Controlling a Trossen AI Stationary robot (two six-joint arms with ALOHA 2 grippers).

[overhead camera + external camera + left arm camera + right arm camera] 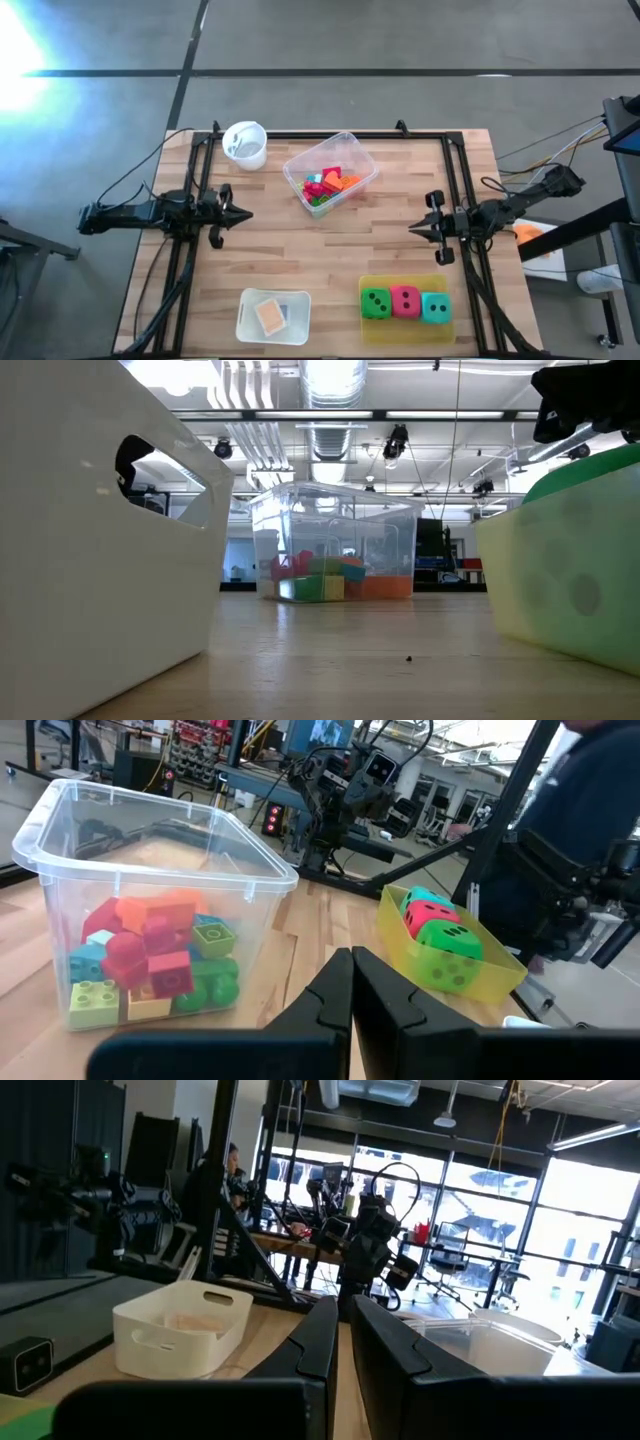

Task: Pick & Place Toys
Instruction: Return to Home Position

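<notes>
L gripper point(240, 212) sits well above the table point(330, 260), jaws clenched on nothing. R gripper point(415, 228) faces it tip to tip, well apart. Its jaws are drawn together w/ only a slit showing, also empty.

Blocks point(328, 186) are piled in the clear tub point(350, 150), ahead of both sets of jaws, between them & off toward the far edge. Three dice point(405, 301) sit in the yellow tray point(400, 330), near the R jaws on the near-edge side. A flat tile point(272, 316) lies in the white bin point(246, 320), on that same side of the L jaws. White cup point(245, 143) is far-side of the L jaws, apart from the tub.

Step looks like homing, w/ the sorting about done. To do it well, IMO: keep jaws closed, draw each arm straight back from the tub, no sweep toward tub rim, cup or tray, then settle slow & level.
</notes>
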